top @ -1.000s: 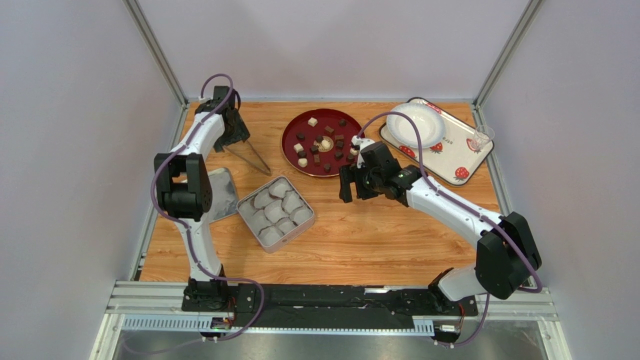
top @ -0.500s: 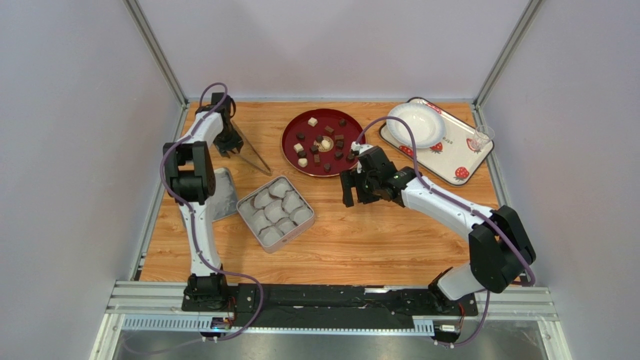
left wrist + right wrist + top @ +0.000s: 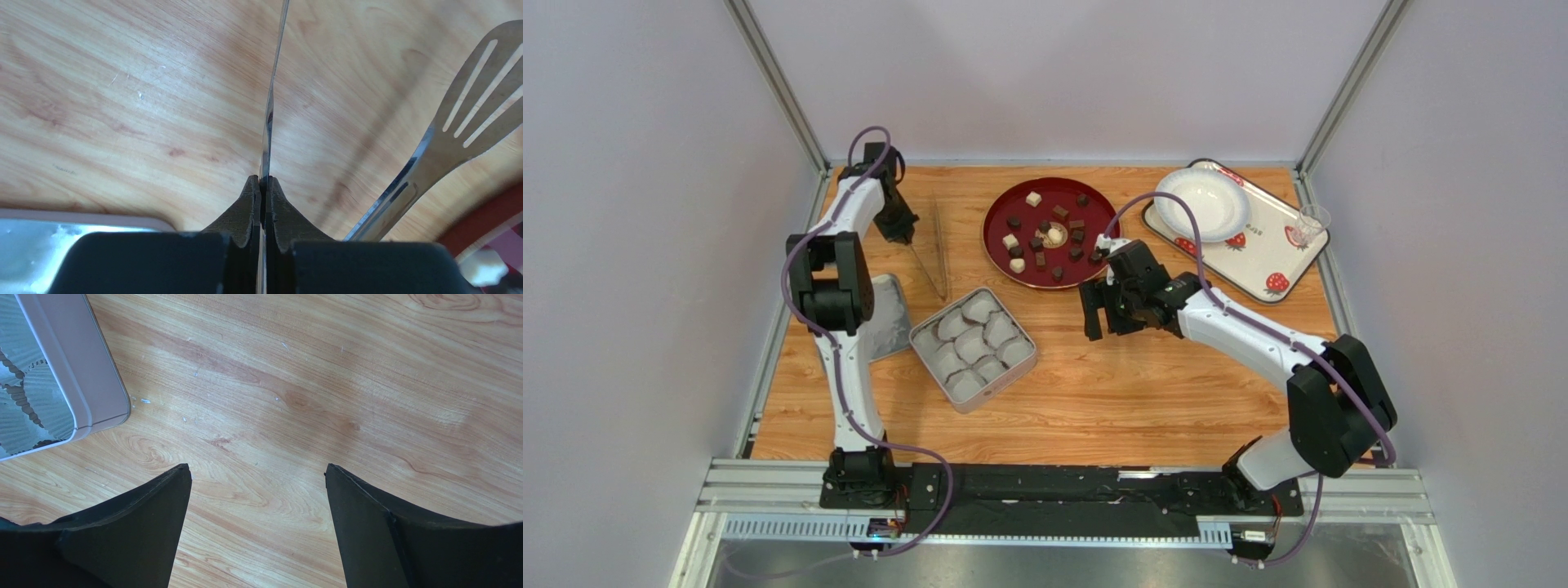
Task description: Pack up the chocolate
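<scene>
Left fingers [image 3: 245, 211] pinch tight on one thin blade of the tongs [image 3: 270, 110], while right fingers [image 3: 141, 520] hang spread apart above the tabletop [image 3: 276, 404] beside the tin [image 3: 98, 373].

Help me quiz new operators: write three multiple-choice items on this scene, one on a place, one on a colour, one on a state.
1. Where do the chocolates lie? A) in a jar B) on the red plate C) on the floor
2. What colour is the dish on the tray? A) white B) blue C) black
3. How is the left gripper? A) wide open B) shut on the tongs C) shut on nothing
Answers: 1 B, they sit on that plate; 2 A, it is plain white; 3 B, its fingers pinch one metal leg.
</scene>
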You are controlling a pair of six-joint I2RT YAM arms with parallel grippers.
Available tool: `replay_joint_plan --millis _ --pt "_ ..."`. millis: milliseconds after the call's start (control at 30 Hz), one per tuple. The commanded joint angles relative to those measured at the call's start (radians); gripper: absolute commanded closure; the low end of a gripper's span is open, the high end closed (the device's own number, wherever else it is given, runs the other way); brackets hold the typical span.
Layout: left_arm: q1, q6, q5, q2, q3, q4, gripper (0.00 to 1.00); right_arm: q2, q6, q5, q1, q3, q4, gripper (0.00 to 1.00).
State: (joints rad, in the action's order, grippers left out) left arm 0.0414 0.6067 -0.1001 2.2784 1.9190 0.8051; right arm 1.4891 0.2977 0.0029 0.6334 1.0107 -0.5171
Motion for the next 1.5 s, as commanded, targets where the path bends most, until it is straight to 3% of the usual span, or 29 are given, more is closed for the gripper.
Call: replay_joint_plan --millis 0,267,567,667,1000,1467 --pt "0.009 0.014 0.065 -0.218 -0.001 -0.01 1.0 -0.065 0.02 0.012 -0.004 0.012 0.002 0.16" --pt "0.009 0.092 0.264 -0.454 -0.127 -0.101 1.0 -0.18 0.093 -0.113 -0.003 -0.011 0.074 0.16" --pt "-0.024 0.26 0.444 -0.769 -0.497 -0.289 1.0 -0.285 0.27 -0.326 -0.001 -0.093 0.366 0.19" --pt "-0.081 0.291 0.419 -0.855 -0.581 -0.296 1.0 -0.296 0.274 -0.333 0.014 -0.101 0.427 0.2" --pt "-0.251 0.435 0.301 -1.066 -0.788 -0.366 1.0 -0.24 0.184 -0.153 0.198 -0.047 0.505 0.21" --pt "-0.341 0.481 0.293 -1.065 -0.825 -0.437 1.0 -0.145 0.164 -0.178 0.275 -0.014 0.606 0.3"
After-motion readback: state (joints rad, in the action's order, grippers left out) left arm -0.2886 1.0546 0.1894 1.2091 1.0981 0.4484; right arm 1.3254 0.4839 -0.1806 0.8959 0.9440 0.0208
